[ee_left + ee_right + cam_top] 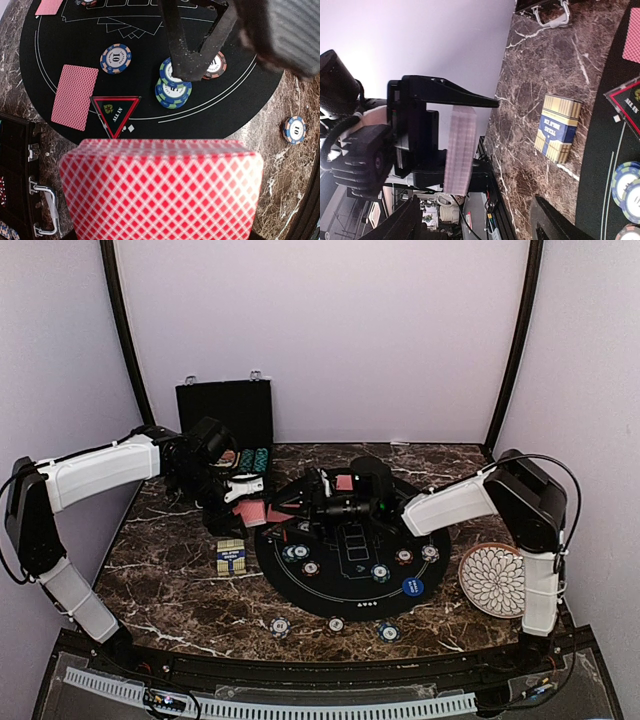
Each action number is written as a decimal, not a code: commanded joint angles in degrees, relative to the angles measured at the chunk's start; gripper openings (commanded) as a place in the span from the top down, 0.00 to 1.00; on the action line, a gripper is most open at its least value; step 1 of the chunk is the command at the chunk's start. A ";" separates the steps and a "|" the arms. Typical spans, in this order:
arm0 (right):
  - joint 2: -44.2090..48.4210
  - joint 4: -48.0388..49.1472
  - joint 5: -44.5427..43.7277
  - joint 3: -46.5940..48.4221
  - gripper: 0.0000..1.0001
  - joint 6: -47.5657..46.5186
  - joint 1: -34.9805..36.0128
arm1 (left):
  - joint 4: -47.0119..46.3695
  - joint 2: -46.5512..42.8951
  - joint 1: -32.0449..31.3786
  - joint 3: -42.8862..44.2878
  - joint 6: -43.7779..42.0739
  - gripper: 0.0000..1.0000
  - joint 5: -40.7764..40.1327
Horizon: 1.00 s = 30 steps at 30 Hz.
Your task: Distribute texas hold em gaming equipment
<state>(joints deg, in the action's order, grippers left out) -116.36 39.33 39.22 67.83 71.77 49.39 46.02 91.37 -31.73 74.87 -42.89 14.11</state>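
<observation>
From above, your left tool point(240, 498) pinches a deck of red-backed cards point(250, 513) near the left rim of the black mat point(345, 598), with your right tool point(298, 508) just beside it. Poker chips point(380, 572) lie on the mat and on the worktop point(170, 585) in front of it. At the left wrist, the deck fills the bottom of the view; beyond it, a red triangle token point(116, 111) and a single card point(75, 97) lie on the mat. At the right wrist, your right tool's fingers point(552, 222) stand spread and empty, facing the clamped deck, while a card box point(559, 127) lies on the worktop.
</observation>
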 commanded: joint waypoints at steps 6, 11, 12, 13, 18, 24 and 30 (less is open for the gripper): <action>-3.43 4.75 1.92 4.17 0.27 2.14 1.94 | 1.15 -0.32 -0.08 1.16 0.44 1.00 1.23; -5.02 6.19 2.09 5.12 0.27 3.17 2.30 | 1.26 -0.30 -0.09 1.24 0.49 1.00 1.23; -5.29 6.46 2.10 5.30 0.28 3.26 2.37 | 1.31 -0.25 -0.09 1.24 0.43 1.00 1.28; -5.53 6.72 2.09 5.56 0.28 3.45 2.40 | 1.32 -0.19 -0.09 1.24 0.44 1.00 1.28; -6.82 8.74 2.45 6.57 0.28 4.88 2.59 | 1.51 0.03 -0.05 1.32 0.42 1.00 1.26; -7.88 9.05 2.83 7.97 0.28 5.32 2.83 | 1.67 0.21 -0.09 1.31 0.34 1.00 1.01; -11.10 8.54 3.56 11.60 0.28 6.19 3.21 | 1.69 0.23 -0.10 1.49 0.46 1.00 1.04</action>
<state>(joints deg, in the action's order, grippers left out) -124.70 45.15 41.65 76.29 77.10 51.62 46.50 91.83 -31.73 74.87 -42.83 14.17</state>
